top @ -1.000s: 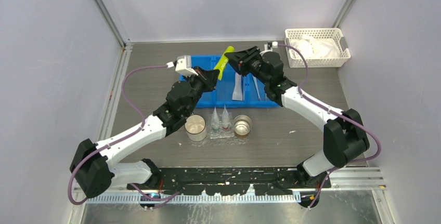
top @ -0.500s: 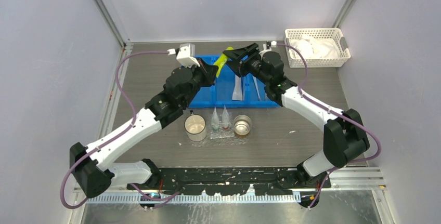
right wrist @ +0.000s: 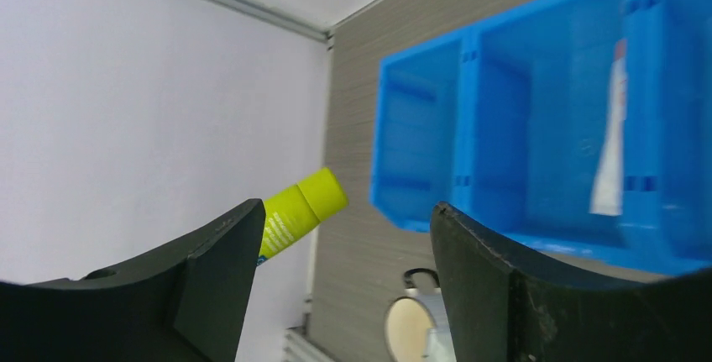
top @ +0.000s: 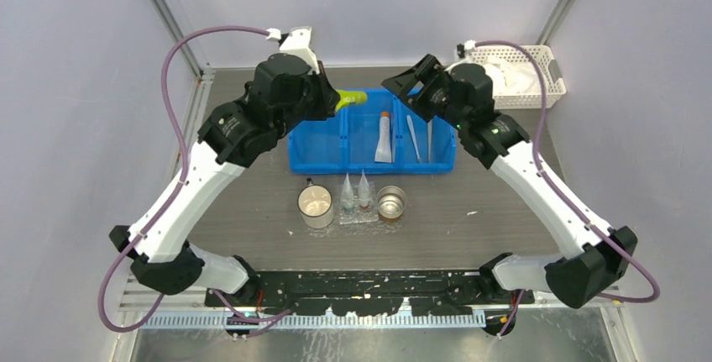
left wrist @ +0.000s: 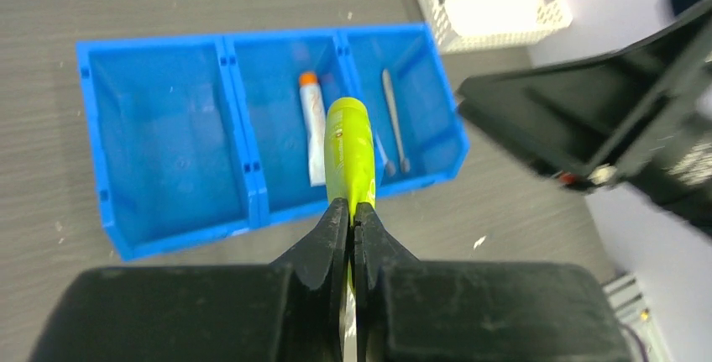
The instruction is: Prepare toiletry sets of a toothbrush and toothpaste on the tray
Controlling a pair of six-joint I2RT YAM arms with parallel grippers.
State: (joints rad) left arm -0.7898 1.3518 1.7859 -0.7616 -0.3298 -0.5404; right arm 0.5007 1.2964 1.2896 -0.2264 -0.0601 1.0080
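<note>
Here the left gripper [left wrist: 351, 211] pinches the flat end of a green tube [left wrist: 348, 148] above the blue bin [left wrist: 168, 236]; the right gripper [right wrist: 346, 236] gapes empty. The tube probably goes down in the bin's left compartment. The tray's free recesses are too small to see.

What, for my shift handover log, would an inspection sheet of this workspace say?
Surface: grey wood-grain table, small flecks.
Job's things: small clear plastic tray holds two pointed clear-wrapped packets.
Clutter: blue three-compartment bin with orange-capped white tube, two slim sticks; two metal cups; white lattice basket.
Grippers: left gripper shut on lime-green tube; right gripper open, empty.
Cables: purple cables arch clear of items.
Surroundings: pale walls; nothing seen otherwise.
</note>
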